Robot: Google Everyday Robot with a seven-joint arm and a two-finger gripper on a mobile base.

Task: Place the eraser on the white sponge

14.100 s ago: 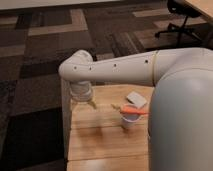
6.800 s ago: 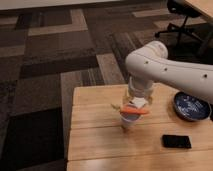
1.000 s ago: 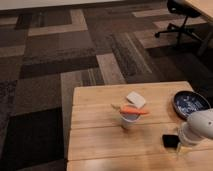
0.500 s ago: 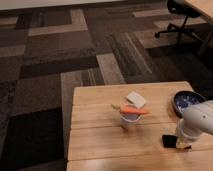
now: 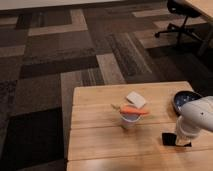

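Note:
The eraser (image 5: 169, 139) is a flat black block held in my gripper at the wooden table's front right. My gripper (image 5: 182, 136) hangs from the white arm (image 5: 200, 115) and sits right over the eraser's right end, hiding part of it. The white sponge (image 5: 135, 99) lies flat near the table's middle back, well to the left of and beyond the gripper.
A small white cup (image 5: 130, 119) with an orange piece (image 5: 133, 111) across its top stands just in front of the sponge. A dark blue bowl (image 5: 184, 98) sits at the right, behind the arm. Patterned carpet surrounds the table; an office chair (image 5: 182, 15) stands far back right.
The white arm has pulled back from across the table and now reaches over the eraser, covering part of it. The sponge, cup and bowl have not moved.

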